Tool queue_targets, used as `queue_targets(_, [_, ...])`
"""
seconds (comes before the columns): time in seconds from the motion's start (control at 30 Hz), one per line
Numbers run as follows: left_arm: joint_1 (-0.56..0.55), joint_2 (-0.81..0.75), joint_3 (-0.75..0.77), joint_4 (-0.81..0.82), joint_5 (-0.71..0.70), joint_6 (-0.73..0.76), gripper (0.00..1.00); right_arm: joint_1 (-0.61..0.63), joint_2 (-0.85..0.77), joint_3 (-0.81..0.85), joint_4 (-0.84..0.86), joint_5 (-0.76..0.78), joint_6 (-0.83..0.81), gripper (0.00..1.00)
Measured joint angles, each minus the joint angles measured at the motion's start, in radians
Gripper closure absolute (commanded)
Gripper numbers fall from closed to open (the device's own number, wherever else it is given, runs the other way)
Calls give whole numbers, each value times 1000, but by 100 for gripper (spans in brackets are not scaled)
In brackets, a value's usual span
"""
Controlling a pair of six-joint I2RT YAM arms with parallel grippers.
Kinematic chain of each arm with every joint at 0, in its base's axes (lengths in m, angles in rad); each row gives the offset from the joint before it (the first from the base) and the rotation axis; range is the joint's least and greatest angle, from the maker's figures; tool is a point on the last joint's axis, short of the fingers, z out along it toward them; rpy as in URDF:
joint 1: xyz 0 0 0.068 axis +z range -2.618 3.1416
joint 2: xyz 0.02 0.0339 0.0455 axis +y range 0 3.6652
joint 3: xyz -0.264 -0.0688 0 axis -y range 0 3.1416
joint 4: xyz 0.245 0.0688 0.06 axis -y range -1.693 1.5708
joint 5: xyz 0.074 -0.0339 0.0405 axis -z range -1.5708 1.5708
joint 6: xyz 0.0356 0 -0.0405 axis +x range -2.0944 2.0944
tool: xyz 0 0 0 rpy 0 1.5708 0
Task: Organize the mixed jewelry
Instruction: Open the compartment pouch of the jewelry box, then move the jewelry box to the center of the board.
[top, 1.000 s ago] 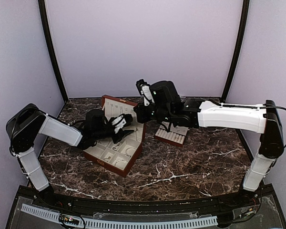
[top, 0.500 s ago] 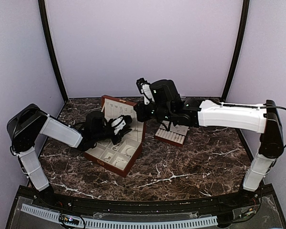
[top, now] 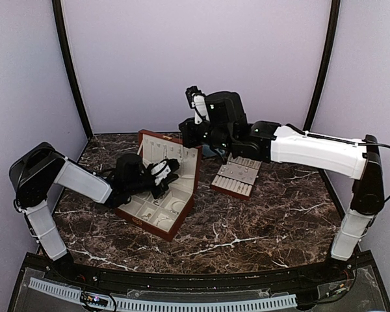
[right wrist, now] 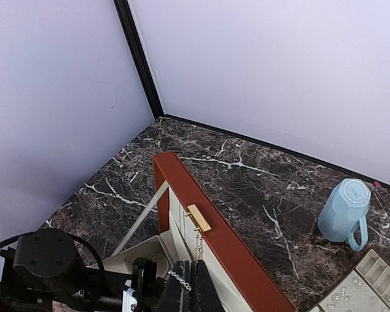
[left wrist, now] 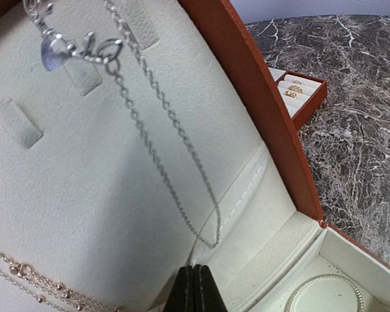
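The reddish-brown box (top: 161,229) stands open, its cream-lined lid (top: 166,152) upright. In the left wrist view a thin silver chain (left wrist: 157,123) with a heart pendant (left wrist: 54,49) hangs on the lid lining, and a beaded chain (left wrist: 26,274) lies lower left. My left gripper (left wrist: 196,286) is shut just below the chain's loop, inside the box (top: 170,170). A bracelet hoop (left wrist: 325,296) sits in a compartment. My right gripper (right wrist: 190,278) is shut on a silver chain (right wrist: 179,281) just below the lid's gold clasp (right wrist: 199,218); it shows above the lid (top: 185,142).
The cream slotted tray (top: 237,179) lies right of the box; it shows with gold rings in the left wrist view (left wrist: 296,90). A pale blue mug (right wrist: 344,211) stands behind the lid. Black corner posts and lilac walls enclose the marble table (top: 273,221).
My right arm has risen by the box lid. My left gripper has shifted slightly inside the box.
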Motion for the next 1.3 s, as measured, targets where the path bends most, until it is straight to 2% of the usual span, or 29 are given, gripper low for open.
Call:
queue_targets(0.43, [-12,-19,-31,16,-19,-17,100,-2,97,130,-11,37,-44,100])
queue_targets(1.3, [-23,-29,-64,63,-34,-51,100,-6,188,161,-38,17,-77,100])
